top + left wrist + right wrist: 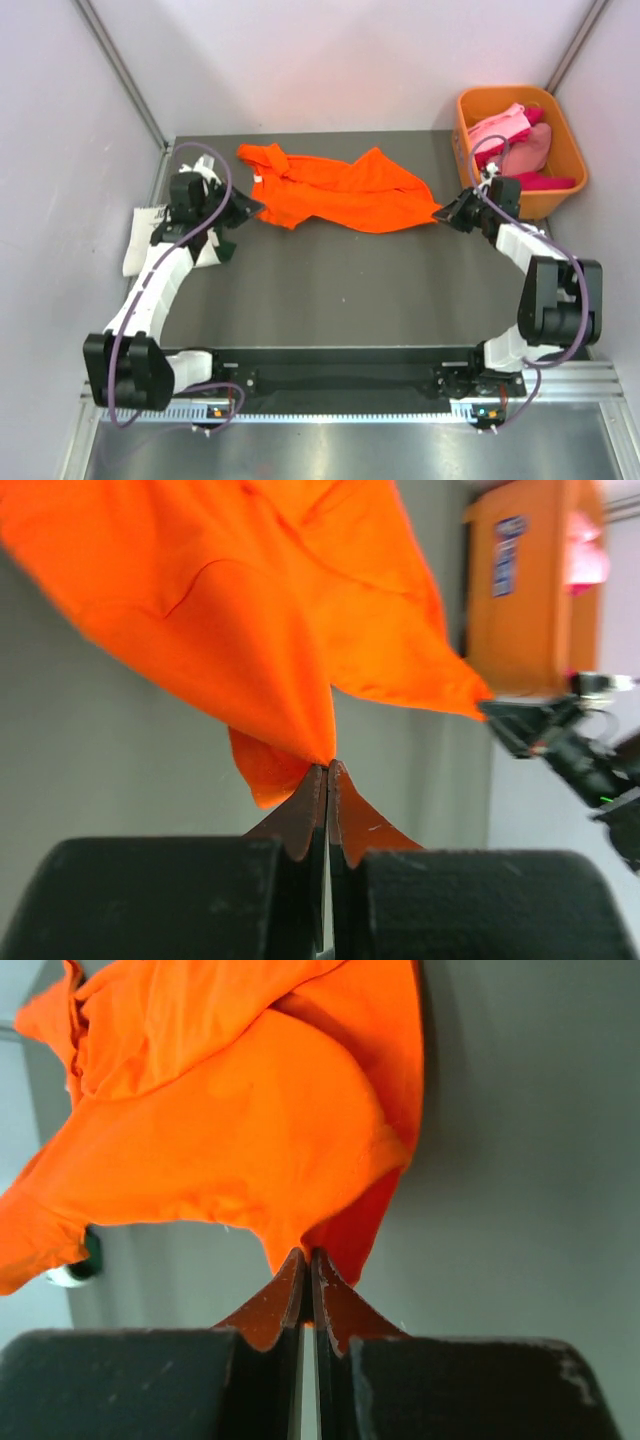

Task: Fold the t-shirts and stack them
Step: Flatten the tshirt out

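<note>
Garment under manipulation: the orange t-shirt [340, 192], crumpled and drawn out left to right across the far half of the dark table [330, 290]. The left gripper [328, 778] is clenched on a fold at the shirt's near-left edge, its jaws pressed together with cloth pinched between them. The right gripper [305, 1260] is likewise clamped on the shirt's right-hand corner (the wrist view shows no gap between its jaws). An orange plastic bin [568, 130] stands at the far right, just beyond the right gripper; it holds a pink t-shirt [500, 128] and a magenta t-shirt [548, 183], bunched together. A white t-shirt [135, 250] with black print lies at the table's left edge, partly hidden under the left arm [160, 275].
</note>
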`<action>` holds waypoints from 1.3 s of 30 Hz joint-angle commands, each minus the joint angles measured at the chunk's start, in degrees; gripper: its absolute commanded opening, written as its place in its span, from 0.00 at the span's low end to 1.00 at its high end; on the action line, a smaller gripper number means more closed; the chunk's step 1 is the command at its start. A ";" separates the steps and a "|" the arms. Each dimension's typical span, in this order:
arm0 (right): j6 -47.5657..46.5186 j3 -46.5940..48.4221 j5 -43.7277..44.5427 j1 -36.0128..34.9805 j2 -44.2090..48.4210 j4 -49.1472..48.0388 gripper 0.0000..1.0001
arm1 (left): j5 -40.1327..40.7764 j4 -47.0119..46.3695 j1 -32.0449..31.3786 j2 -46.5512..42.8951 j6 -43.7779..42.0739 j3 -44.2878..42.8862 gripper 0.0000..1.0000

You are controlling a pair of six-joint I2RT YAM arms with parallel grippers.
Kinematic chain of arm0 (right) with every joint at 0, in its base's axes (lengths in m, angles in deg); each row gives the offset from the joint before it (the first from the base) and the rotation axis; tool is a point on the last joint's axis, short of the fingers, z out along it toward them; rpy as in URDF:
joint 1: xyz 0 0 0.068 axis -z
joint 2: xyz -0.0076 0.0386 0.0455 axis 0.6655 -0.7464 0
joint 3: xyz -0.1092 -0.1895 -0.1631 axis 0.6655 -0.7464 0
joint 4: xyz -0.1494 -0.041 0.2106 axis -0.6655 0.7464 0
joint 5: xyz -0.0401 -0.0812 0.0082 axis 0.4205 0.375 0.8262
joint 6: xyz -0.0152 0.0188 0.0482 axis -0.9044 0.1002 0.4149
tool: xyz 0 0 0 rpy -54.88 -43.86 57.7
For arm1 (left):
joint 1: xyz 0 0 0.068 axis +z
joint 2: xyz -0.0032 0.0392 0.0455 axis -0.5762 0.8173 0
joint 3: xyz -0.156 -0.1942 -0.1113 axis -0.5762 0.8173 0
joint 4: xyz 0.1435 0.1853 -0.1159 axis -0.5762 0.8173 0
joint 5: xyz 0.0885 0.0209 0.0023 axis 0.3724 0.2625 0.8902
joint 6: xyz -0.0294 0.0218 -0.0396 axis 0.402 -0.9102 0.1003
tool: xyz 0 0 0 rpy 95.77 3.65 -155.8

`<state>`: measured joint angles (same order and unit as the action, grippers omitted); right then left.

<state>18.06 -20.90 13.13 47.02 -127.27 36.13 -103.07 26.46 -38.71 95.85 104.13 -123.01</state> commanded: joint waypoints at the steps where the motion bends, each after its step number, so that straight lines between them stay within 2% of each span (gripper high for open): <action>1: -4.86 -3.64 3.25 -0.55 7.02 -0.24 0.00 | 3.98 7.14 0.10 -4.72 -4.86 4.47 0.00; 8: -9.79 -8.75 14.50 -2.13 16.60 4.16 0.00 | 1.53 11.72 0.01 -13.42 -5.93 12.29 0.00; 13: -10.58 -12.44 23.20 -6.78 21.44 5.39 0.00 | 1.43 15.32 0.01 -15.80 -8.21 16.60 0.00; 19: -9.79 -16.40 26.20 -8.46 27.42 4.08 0.00 | 1.70 17.00 0.01 -18.88 -8.92 16.79 0.00; 22: -10.22 -13.25 26.29 -8.73 27.60 6.26 0.00 | 2.31 18.40 0.10 -15.65 -9.79 11.61 0.00; 26: -11.72 -5.69 26.90 -8.90 27.94 11.97 0.00 | 2.05 23.31 0.10 -11.24 -11.37 -0.68 0.00; 27: -12.15 -2.20 26.90 -8.99 28.65 13.64 0.00 | 1.96 26.37 0.19 -10.63 -12.07 -7.84 0.00; 29: -12.33 0.99 26.90 -8.90 32.49 17.51 0.00 | 1.61 29.11 0.19 -9.74 -12.87 -15.26 0.00; 30: -12.60 4.22 26.99 -8.99 34.17 18.74 0.00 | 1.52 30.69 0.19 -9.83 -13.48 -24.09 0.00; 32: -12.77 7.49 27.08 -8.99 39.60 21.90 0.00 | 3.61 33.60 0.19 -11.06 -13.84 -32.65 0.00; 34: -12.95 11.54 27.78 -8.90 43.40 22.79 0.00 | 6.08 33.87 0.10 -13.50 -13.66 -43.18 0.00; 36: -12.78 14.52 29.09 -8.90 48.32 23.06 0.00 | 9.86 32.38 0.10 -15.18 -13.23 -48.76 0.00; 37: -12.69 15.50 29.10 -8.90 49.56 22.97 0.00 | 11.18 31.94 0.10 -16.15 -12.88 -54.35 0.00; 39: -12.51 18.39 32.51 -8.90 51.76 23.41 0.00 | 10.84 27.21 0.10 -17.03 -11.91 -57.82 0.00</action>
<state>6.39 -7.08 40.91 38.45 -78.66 57.75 -95.00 57.44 -38.67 82.65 91.96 -174.15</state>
